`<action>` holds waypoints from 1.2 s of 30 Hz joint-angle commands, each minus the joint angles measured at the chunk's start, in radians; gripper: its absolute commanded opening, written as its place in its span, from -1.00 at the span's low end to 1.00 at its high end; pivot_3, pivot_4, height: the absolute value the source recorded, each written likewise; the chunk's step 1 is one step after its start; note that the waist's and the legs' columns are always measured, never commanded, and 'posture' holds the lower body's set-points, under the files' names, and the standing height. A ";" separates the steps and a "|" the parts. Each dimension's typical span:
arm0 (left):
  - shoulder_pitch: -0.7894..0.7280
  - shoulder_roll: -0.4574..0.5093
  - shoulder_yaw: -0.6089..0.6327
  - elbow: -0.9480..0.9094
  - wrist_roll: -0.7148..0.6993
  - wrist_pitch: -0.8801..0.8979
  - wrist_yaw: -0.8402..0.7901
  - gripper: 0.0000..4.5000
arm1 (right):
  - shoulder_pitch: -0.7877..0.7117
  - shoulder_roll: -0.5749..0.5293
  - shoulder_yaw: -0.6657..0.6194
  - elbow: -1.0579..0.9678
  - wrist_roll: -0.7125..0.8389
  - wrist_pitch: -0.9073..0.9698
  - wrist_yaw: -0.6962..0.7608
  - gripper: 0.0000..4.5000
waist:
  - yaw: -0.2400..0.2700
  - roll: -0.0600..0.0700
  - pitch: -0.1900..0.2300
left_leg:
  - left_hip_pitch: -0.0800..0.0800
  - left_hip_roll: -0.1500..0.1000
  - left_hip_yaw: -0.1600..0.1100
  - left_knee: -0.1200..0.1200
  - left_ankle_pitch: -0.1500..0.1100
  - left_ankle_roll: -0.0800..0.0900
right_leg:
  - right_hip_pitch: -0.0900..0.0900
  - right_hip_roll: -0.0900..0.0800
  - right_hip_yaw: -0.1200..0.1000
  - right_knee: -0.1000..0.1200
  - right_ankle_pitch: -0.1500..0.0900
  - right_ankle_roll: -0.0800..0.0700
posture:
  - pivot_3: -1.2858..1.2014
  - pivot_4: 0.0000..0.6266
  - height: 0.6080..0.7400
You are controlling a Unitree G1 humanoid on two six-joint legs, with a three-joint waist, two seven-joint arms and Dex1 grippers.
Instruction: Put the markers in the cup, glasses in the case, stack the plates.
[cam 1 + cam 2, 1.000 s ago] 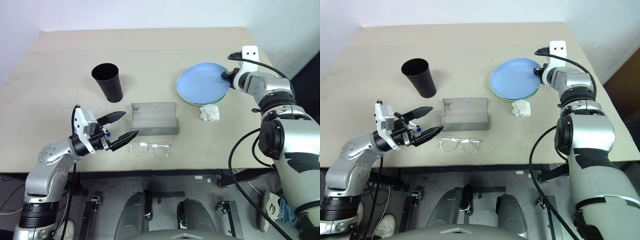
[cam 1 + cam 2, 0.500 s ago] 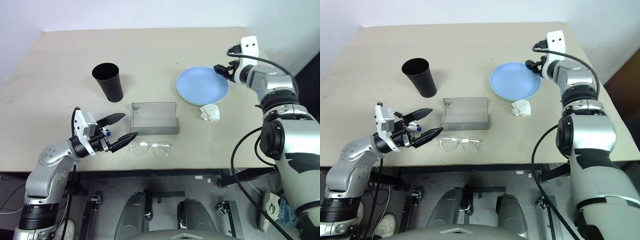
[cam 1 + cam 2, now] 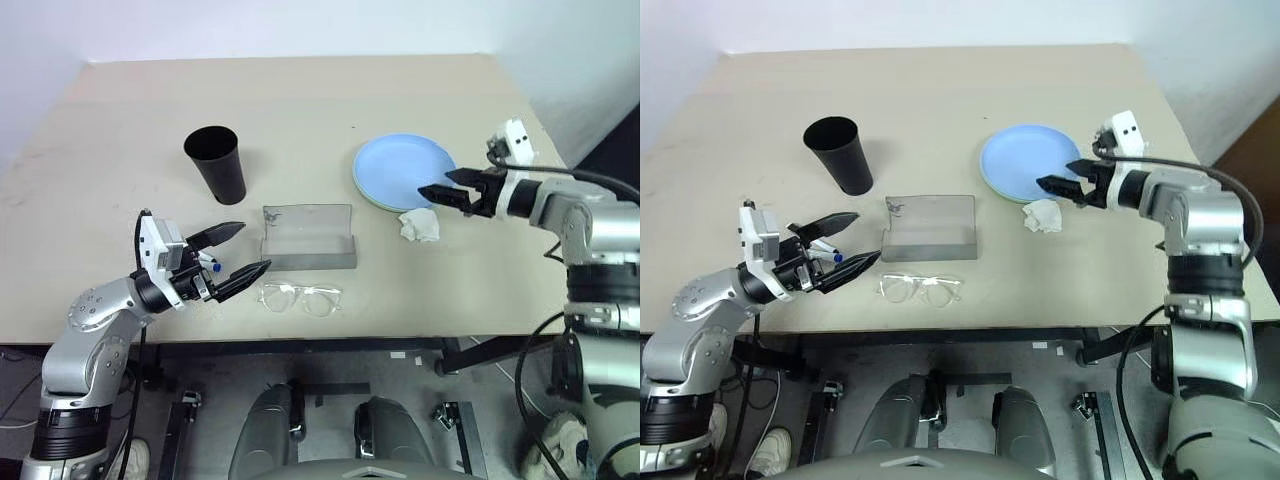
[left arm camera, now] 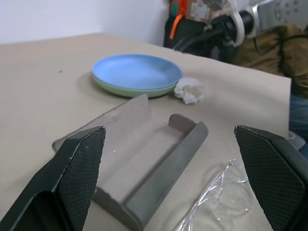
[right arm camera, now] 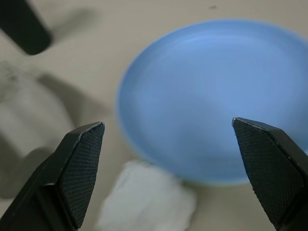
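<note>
Glasses [image 3: 300,297] lying near front table edge, long axis along edge, just beside my left gripper [image 3: 244,255], jaws apart, empty. Case [image 3: 310,250] sitting open just behind. Right gripper [image 3: 441,189] hovering apart over stacked plates [image 3: 405,170], farther off.

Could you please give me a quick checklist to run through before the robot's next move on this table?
1. Light blue plate stacked on mint green plate: ok.
2. Right gripper open and empty: ok.
3. Left gripper open: ok.
4. Grey felt-like glasses case lying open: ok.
5. Clear-framed glasses in the case: not ok, on the table before it.
6. Markers inside the tall black cup: cannot tell.
</note>
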 commanded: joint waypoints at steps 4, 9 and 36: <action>0.022 0.043 0.029 0.003 -0.014 -0.005 -0.039 1.00 | 0.078 -0.028 -0.036 -0.087 0.052 0.034 -0.030 0.99 | -0.004 0.000 0.000 | 0.001 0.000 0.000 0.000 -0.002 0.001 | 0.000 0.000 0.000 0.000 0.000 0.000 | 0.03 -0.52 0.49; 0.050 0.077 0.013 0.007 0.016 0.000 -0.050 1.00 | 0.083 -0.002 -0.005 -0.078 0.056 0.034 -0.064 0.99 | -0.002 0.000 0.000 | 0.001 0.000 0.000 -0.001 -0.002 0.000 | -0.001 0.000 0.000 0.000 0.000 0.000 | 0.03 -0.52 0.49; 0.025 0.085 0.028 -0.035 -0.010 0.055 0.009 1.00 | 0.072 -0.049 0.104 -0.072 0.025 -0.119 0.052 -0.97 | 0.000 0.000 0.000 | 0.001 0.000 0.000 -0.001 -0.003 0.001 | -0.001 -0.001 0.000 -0.001 0.000 0.000 | 0.03 -0.52 0.49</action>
